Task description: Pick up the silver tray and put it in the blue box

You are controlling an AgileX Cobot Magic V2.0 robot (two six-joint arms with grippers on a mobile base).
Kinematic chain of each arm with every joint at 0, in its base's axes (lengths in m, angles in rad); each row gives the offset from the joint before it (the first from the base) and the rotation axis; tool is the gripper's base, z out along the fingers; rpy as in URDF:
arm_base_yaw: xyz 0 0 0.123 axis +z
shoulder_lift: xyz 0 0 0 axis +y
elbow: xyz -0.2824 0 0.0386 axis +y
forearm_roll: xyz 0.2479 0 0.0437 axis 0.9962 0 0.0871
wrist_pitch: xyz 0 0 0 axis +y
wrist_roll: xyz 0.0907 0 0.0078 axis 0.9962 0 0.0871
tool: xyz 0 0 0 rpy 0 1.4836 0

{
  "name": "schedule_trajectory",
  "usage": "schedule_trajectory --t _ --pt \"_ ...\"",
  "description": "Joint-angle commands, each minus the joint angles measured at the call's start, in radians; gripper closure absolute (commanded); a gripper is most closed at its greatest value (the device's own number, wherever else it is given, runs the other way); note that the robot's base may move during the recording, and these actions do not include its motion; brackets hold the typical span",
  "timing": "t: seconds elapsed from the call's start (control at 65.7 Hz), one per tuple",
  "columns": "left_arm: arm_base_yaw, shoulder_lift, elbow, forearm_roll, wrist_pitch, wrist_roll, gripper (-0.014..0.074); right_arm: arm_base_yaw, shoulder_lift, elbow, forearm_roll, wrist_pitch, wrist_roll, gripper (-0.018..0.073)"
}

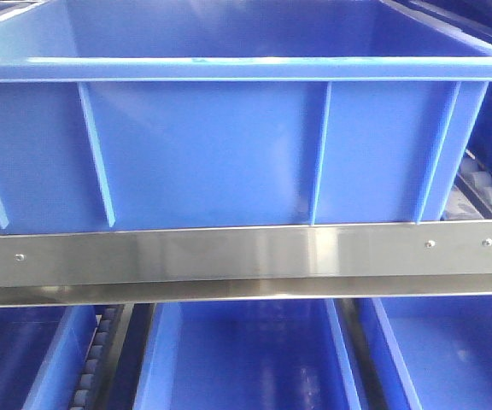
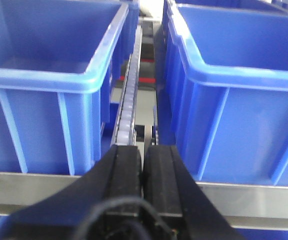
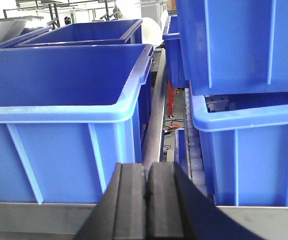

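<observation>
Here, the blue box (image 1: 229, 145) fills most of the front view. It sits on a shiny metal rail (image 1: 246, 256) that runs from 9 o'clock to 3 o'clock. Its side has straight ribs, and its thick rim runs along the top. Below the rail, at 6 o'clock, more blue bins (image 1: 237, 359) can be seen.

The silver tray seems to show at the upper left of the right wrist view.

In the left wrist view, the left gripper (image 2: 143, 165) sits at 6 o'clock. Its two black fingers (image 2: 126, 170) are pressed together with nothing between them. A blue crate stands at 10 o'clock and another at 2 o'clock, with a roller track (image 2: 126, 107) running between them.

In the right wrist view, the right gripper (image 3: 146, 182) is also at 6 o'clock, its fingers pressed together on nothing. A big blue crate (image 3: 59, 100) stands at 9 o'clock, and stacked blue crates (image 3: 244, 100) stand at 3 o'clock.
</observation>
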Motion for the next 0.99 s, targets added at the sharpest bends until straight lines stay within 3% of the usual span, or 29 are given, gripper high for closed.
schedule_trajectory --t 0.0,0.974 --pt "0.001 -0.016 0.019 -0.002 -0.091 0.004 0.0604 -0.005 -0.021 -0.019 -0.002 -0.085 -0.014 0.0506" --pt "0.001 -0.016 0.019 0.016 -0.127 0.004 0.0604 -0.005 -0.021 -0.019 -0.002 -0.084 -0.014 0.0506"
